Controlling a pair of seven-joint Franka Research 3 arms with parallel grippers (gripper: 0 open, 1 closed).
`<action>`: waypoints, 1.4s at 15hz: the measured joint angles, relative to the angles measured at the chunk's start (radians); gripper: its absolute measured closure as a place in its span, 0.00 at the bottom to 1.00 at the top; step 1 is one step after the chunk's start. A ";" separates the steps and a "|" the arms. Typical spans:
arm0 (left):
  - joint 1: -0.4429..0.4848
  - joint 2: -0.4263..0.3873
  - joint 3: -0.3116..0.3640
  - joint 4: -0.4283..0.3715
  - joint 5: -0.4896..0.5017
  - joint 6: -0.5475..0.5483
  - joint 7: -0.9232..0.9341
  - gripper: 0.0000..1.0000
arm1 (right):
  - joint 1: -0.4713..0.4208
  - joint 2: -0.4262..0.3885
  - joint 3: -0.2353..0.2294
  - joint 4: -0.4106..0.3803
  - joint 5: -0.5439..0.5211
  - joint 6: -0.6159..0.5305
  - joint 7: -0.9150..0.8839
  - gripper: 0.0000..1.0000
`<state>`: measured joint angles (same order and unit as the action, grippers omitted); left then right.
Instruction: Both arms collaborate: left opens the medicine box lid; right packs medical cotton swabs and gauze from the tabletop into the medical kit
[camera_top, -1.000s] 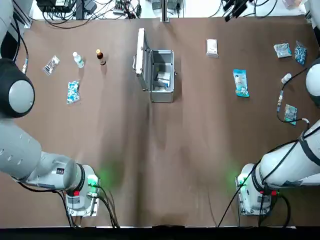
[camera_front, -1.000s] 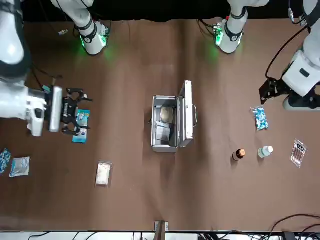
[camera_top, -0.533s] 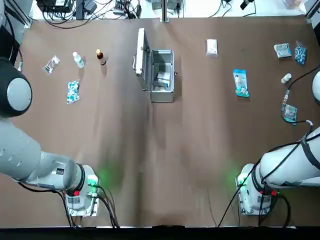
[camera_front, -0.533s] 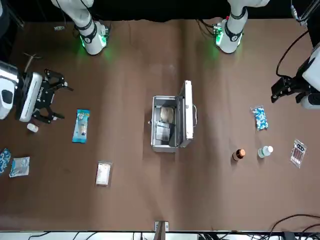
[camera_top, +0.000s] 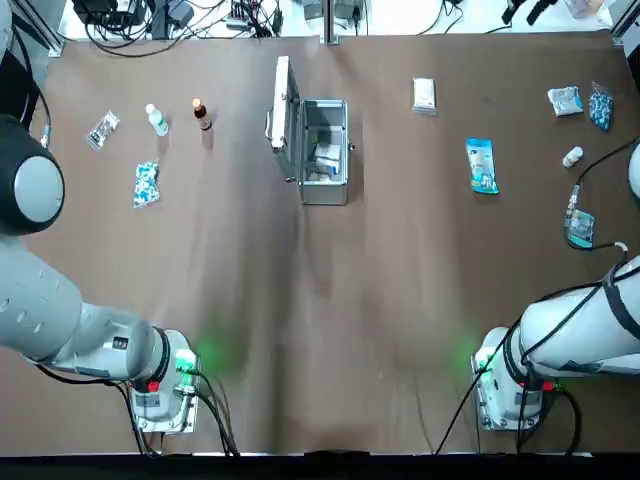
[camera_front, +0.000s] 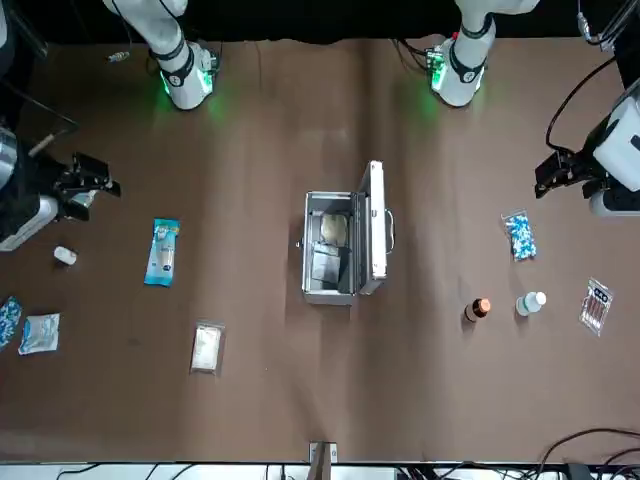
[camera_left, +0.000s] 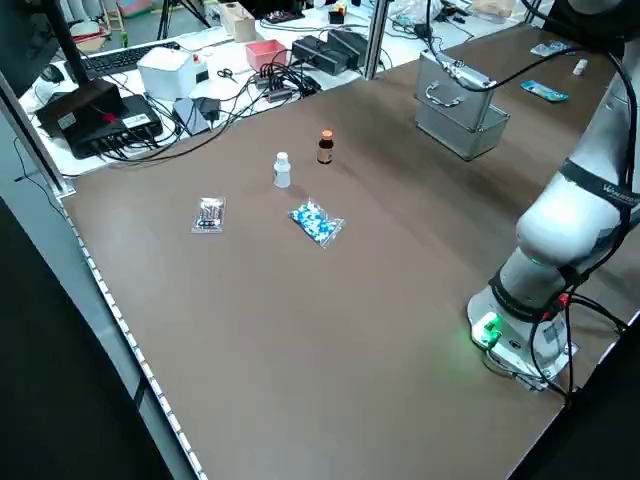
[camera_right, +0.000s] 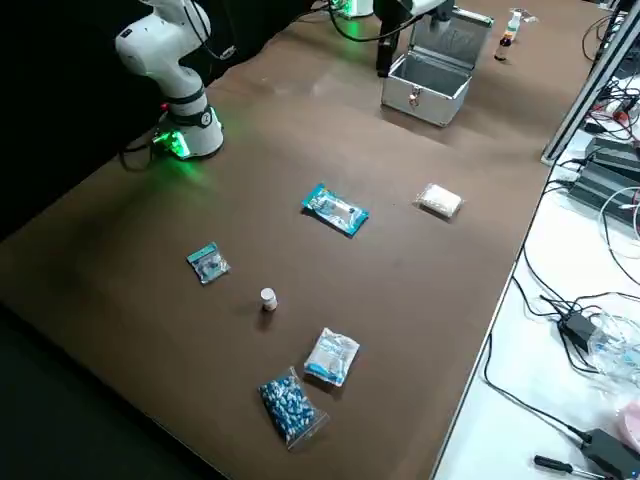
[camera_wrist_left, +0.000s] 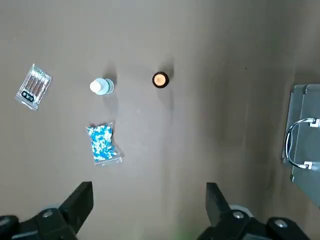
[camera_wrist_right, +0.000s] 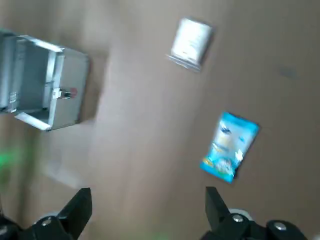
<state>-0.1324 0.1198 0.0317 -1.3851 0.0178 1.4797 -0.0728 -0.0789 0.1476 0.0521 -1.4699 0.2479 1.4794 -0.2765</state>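
Matte brown, the tabletop (camera_top: 330, 390) is spreading under everything, with the left arm (camera_top: 45, 290) and right arm (camera_top: 590, 320) reaching out along its two sides. The silvery aluminium medical kit (camera_front: 309, 270) is sitting between them, its long axis running away from the robot's bases. Its medicine box lid (camera_front: 373, 225) is already standing open on the robot's left, leaving the right-hand approach unobstructed; some pale items are lying inside.

The left gripper (camera_wrist_left: 150, 187) is hanging above the left part of the table, its fingers parted and holding nothing; its share of the work is looking done. The right gripper (camera_wrist_right: 149, 191) is hanging over the right side, also spread and unloaded.

The teal medical cotton swabs (camera_front: 162, 253) are lying flat, right of the kit, well apart from it. From the right gripper they are lying inboard, toward the kit, and farther out from the bases; the right arm is clearly the nearer. Their long axis is running nearly parallel to the kit's, so they are probably needing little turning to fit, though the fingers may be wanting a slight twist to pinch squarely across the packet. The smaller white gauze (camera_top: 424, 95) is lying farther out, nearer the kit sideways, likewise unpacked.
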 joint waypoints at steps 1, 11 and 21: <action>0.001 0.000 0.001 0.000 0.000 0.000 -0.001 0.00 | -0.001 0.000 0.000 -0.008 -0.039 -0.006 0.033 0.00; 0.022 0.000 0.002 -0.003 -0.001 0.019 -0.003 0.00 | -0.012 0.021 0.000 -0.416 -0.116 0.263 0.073 0.04; 0.022 -0.003 0.001 -0.004 -0.014 0.029 -0.008 0.00 | -0.083 0.172 -0.001 -0.561 -0.116 0.547 0.135 0.17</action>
<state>-0.1103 0.1165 0.0323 -1.3887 0.0042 1.5088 -0.0804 -0.1615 0.3201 0.0515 -2.0314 0.1316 2.0261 -0.1418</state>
